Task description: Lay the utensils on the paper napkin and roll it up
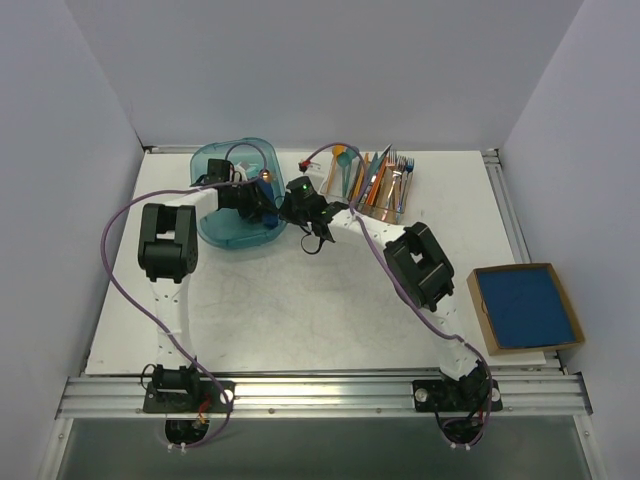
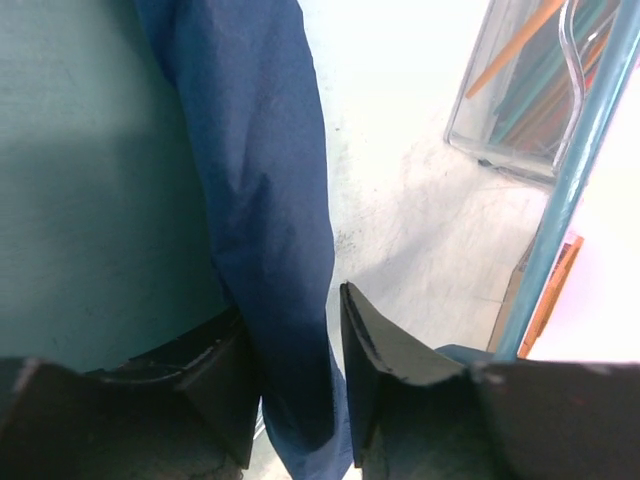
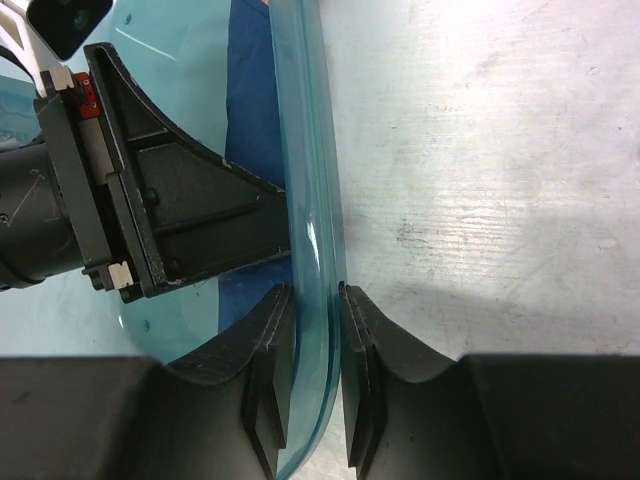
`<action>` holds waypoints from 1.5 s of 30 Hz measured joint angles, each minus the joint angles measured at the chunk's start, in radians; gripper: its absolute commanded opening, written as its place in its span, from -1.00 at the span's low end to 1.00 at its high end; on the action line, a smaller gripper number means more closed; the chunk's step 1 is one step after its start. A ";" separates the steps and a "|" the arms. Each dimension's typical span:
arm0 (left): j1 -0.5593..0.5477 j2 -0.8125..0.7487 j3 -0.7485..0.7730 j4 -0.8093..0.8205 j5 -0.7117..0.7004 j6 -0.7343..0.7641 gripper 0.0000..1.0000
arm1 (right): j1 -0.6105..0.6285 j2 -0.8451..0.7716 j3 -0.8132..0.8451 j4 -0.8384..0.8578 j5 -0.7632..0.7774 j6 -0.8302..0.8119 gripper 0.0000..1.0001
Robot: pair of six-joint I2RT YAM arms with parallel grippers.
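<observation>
The paper napkin (image 2: pixel 265 180) is a dark blue roll lying in a teal plastic bin (image 1: pixel 230 143). My left gripper (image 2: pixel 293 310) reaches into the bin and straddles the roll's end; the roll leans on the left finger and a thin gap shows at the right finger, so the jaws stand open. My right gripper (image 3: pixel 315 292) is shut on the bin's rim (image 3: pixel 305 150) at its right side, one finger inside and one outside. The roll (image 3: pixel 250 100) shows through the wall. An orange-copper utensil end shows at the roll's far end. Orange-copper cutlery (image 1: pixel 370 180) stands in a clear holder.
The clear holder (image 1: pixel 378 190) with orange, teal and blue cutlery stands just right of the bin, close to the right arm. A cardboard box of blue napkins (image 1: pixel 525 305) sits at the table's right edge. Purple cables loop above both arms.
</observation>
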 measured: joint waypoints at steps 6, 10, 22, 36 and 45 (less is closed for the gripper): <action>-0.005 0.000 0.028 -0.048 -0.043 0.024 -0.04 | 0.003 -0.005 -0.007 0.002 0.010 0.007 -0.84; -0.007 0.000 0.039 -0.073 -0.062 0.031 -0.03 | 0.003 -0.007 -0.011 0.002 0.010 0.008 -0.85; -0.011 -0.006 0.083 -0.146 -0.131 0.062 0.25 | 0.005 -0.008 -0.011 0.002 0.014 0.010 -0.88; -0.028 -0.012 0.135 -0.240 -0.262 0.108 0.27 | 0.005 -0.008 -0.011 0.002 0.014 0.011 -0.89; -0.050 -0.012 0.174 -0.300 -0.359 0.138 0.35 | 0.007 -0.008 -0.011 0.002 0.018 0.011 -0.89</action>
